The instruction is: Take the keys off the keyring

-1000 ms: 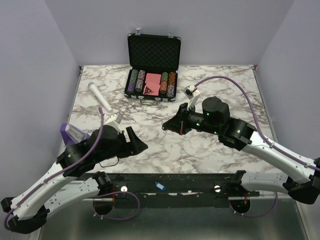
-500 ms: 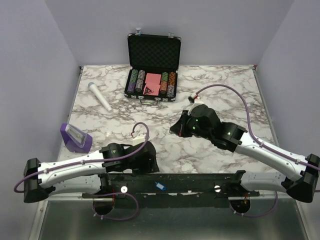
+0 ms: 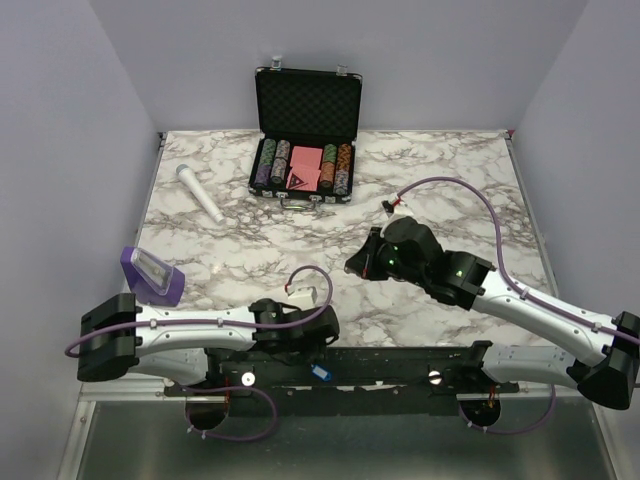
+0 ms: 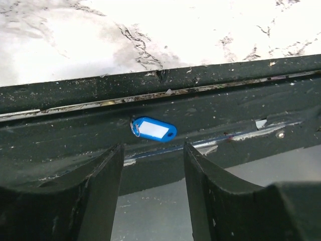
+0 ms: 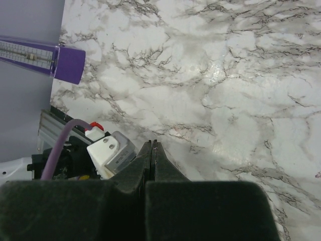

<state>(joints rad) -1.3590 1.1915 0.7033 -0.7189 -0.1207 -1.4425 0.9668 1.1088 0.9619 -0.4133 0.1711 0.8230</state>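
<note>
The keyring, a small blue tag with a white label window [image 4: 153, 129] on a thin metal ring, lies on the black rail at the table's near edge [image 3: 320, 372]. No key shows in any view. My left gripper [image 4: 153, 150] is open and empty. It hangs over the rail with the tag just beyond its fingertips, centred between them. In the top view the left gripper [image 3: 316, 340] sits at the near table edge. My right gripper [image 5: 153, 144] is shut, its jaws pressed together over the marble. In the top view the right gripper [image 3: 352, 263] is at mid-table.
An open black case [image 3: 305, 100] of poker chips stands at the back. A white microphone-like stick [image 3: 200, 193] lies at the back left. A purple box [image 3: 150, 272] sits at the left edge, also in the right wrist view [image 5: 67, 64]. The black rail [image 3: 400, 362] runs along the near edge.
My left arm has stretched low and swung right and toward the near edge, bringing its gripper over the rail by the tag. My right gripper has shifted slightly nearer.
</note>
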